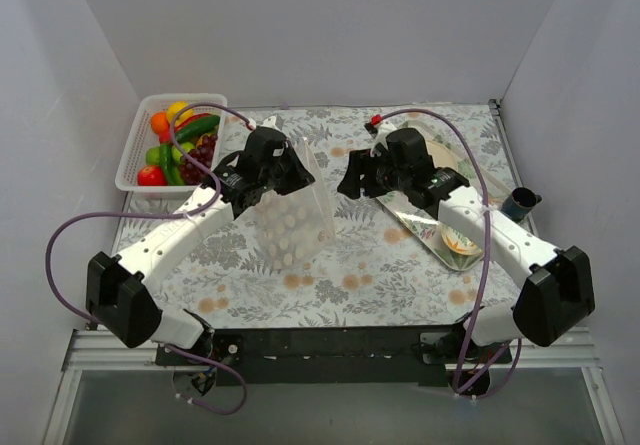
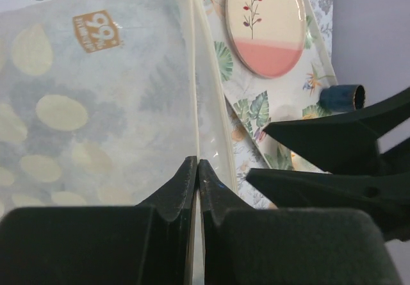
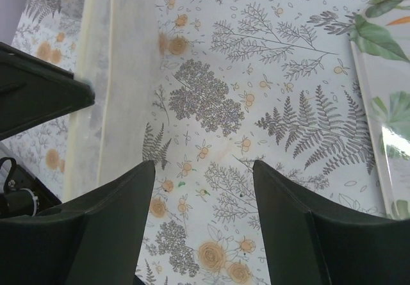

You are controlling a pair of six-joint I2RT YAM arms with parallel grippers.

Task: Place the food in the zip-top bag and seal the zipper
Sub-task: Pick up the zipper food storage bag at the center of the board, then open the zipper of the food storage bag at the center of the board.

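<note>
The zip-top bag (image 1: 295, 220), clear with pale dots, hangs tilted above the flowered tablecloth at the centre. My left gripper (image 1: 298, 172) is shut on the bag's upper mouth edge. In the left wrist view its tips (image 2: 197, 163) pinch the bag (image 2: 96, 105) beside the zipper (image 2: 209, 118). My right gripper (image 1: 348, 183) hangs open just right of the bag; in its own view it (image 3: 204, 170) has only tablecloth between the fingers, with the bag (image 3: 109, 73) to the left. The food (image 1: 180, 145) lies in the white basket (image 1: 133, 160) at the far left.
A shiny tray (image 1: 425, 227) with a beige and pink plate (image 2: 266, 22) lies at the right under my right arm. A small dark cup (image 1: 520, 203) stands by the right wall. My right gripper's black fingers (image 2: 333, 138) reach into the left wrist view.
</note>
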